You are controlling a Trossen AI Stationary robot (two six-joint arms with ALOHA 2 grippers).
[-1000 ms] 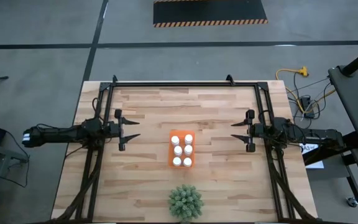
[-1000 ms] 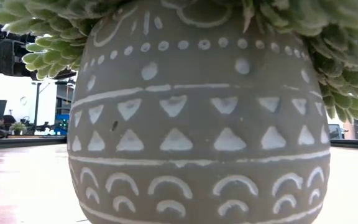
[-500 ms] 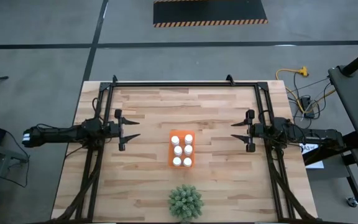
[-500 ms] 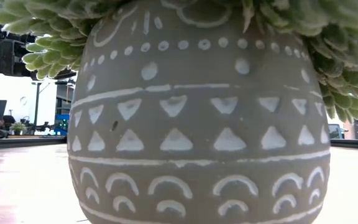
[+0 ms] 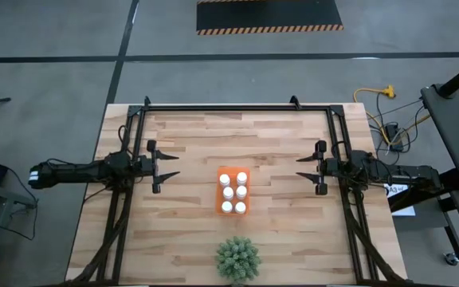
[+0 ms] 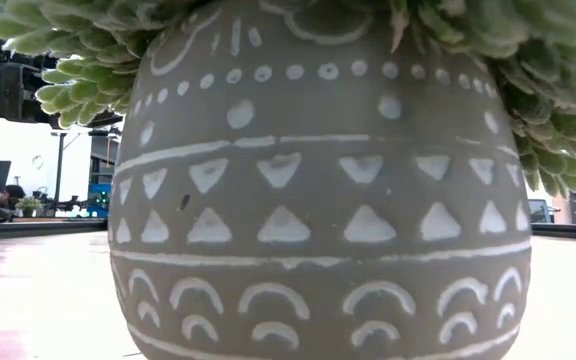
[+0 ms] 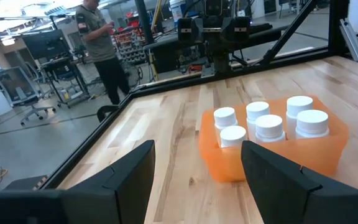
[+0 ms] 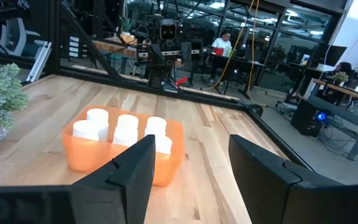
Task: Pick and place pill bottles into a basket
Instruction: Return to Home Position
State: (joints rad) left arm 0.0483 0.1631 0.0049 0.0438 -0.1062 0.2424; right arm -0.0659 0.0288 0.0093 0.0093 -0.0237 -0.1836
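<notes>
The orange basket (image 5: 220,199) stands on the wooden table's middle, a little toward the near edge. Several white pill bottles (image 5: 233,191) stand upright inside it, caps up; the left wrist view shows the basket (image 7: 272,163) and bottles (image 7: 269,126), as does the right wrist view with basket (image 8: 104,163) and bottles (image 8: 127,126). My left gripper (image 5: 175,166) hovers open at the basket's left, pointing level toward it, and touches nothing (image 7: 197,180). My right gripper (image 5: 300,167) hovers open at the basket's right, also clear of everything (image 8: 191,177).
A green spiky plant (image 5: 237,259) in a grey patterned pot (image 6: 318,200) stands at the near edge, just in front of the basket, and fills the low view. A black frame (image 5: 237,106) runs along the table's far and side edges. People (image 7: 101,43) are in the room beyond.
</notes>
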